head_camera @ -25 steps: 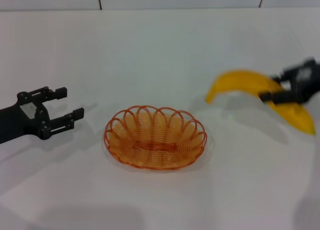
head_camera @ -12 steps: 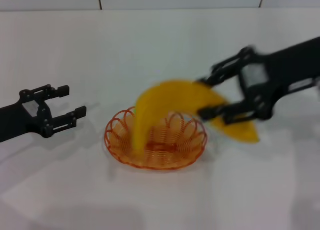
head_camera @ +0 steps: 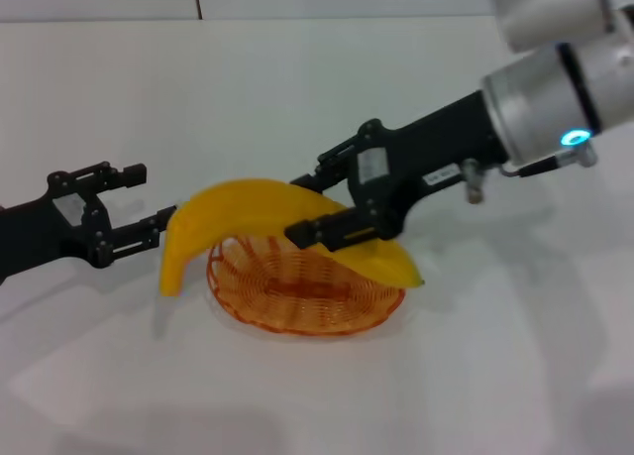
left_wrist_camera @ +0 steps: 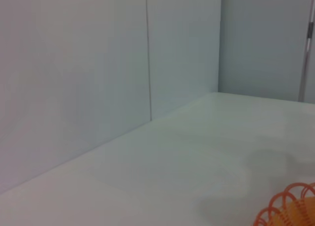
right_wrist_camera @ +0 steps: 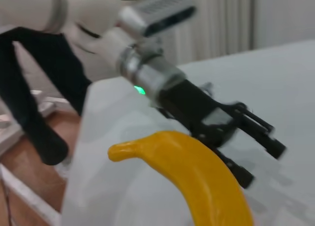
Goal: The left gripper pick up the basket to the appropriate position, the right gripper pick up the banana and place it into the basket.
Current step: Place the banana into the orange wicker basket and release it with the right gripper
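Banana [head_camera: 248, 212] first: I have it clamped near its middle in my right gripper [head_camera: 319, 209], hanging just above the basket [head_camera: 297, 288], one end jutting out past the rim toward my left gripper [head_camera: 134, 205], the dark-tipped end dropping below my right fingers near the opposite rim. I judge it light but long for its weight, so a mid-body hold like mine keeps it from swinging; the skin is smooth and probably a little slippery, and the body looks like plastic that won't bruise, so I would squeeze as much as stops it sliding. It is slightly longer than the bowl, so I expect it to rest across the loops with an end riding up the rim, not flat inside. The basket, sitting on the white table [head_camera: 475, 376] directly below my right claw, looks light, springy and see-through, a woven shell with thin loops only along the top; its scalloped rim is the natural place to pinch, and it would likely skid if nudged. My left gripper hovers just beside that rim, fingers spread and holding nothing. By count: one banana, one basket, two claws, both mine; my right wrist view shows the banana [right_wrist_camera: 197, 179] with the left gripper [right_wrist_camera: 261, 152] beyond it.
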{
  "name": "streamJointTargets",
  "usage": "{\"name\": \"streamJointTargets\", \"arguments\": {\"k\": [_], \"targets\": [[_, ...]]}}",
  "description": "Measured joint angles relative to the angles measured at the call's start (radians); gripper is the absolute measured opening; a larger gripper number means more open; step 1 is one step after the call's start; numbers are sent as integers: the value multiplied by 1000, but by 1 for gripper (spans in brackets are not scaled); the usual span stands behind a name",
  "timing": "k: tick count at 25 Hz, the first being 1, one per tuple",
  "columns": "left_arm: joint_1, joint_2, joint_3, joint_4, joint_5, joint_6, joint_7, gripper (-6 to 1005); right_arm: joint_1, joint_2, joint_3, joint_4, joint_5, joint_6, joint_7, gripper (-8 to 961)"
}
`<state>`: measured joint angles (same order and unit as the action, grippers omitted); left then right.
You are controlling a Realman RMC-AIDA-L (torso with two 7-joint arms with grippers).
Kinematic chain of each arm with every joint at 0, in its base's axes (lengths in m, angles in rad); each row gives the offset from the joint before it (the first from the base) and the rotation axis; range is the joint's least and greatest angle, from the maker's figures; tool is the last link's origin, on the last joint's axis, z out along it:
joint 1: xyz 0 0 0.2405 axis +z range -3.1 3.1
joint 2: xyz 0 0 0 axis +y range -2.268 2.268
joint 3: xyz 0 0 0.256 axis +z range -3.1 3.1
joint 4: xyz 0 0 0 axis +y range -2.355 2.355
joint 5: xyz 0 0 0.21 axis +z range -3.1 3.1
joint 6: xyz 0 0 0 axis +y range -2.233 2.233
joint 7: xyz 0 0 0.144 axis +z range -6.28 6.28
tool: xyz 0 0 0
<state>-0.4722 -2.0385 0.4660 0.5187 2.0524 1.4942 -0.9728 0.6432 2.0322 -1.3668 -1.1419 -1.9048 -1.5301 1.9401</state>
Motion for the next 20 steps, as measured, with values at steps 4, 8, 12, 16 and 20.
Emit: {"name": "streamJointTargets", "arguments": {"k": [4,8,12,16,20], "targets": [[-7,0,1,-1,0,0,0,712,11,1,-78,48,-14,86,39,509],[-10,-2,2,-3,0,0,0,712,34,1,-123,113,-15,136,54,510],[-12,-2,2,-4,0,0,2,712,49,1,-137,154,-15,141,55,511],[-12,-2,2,-5,0,0,2,712,51,1,-135,147,-10,142,55,512],[-11,-2,2,-5,0,0,2,712,54,-1,-131,144,-9,138,55,513]]}}
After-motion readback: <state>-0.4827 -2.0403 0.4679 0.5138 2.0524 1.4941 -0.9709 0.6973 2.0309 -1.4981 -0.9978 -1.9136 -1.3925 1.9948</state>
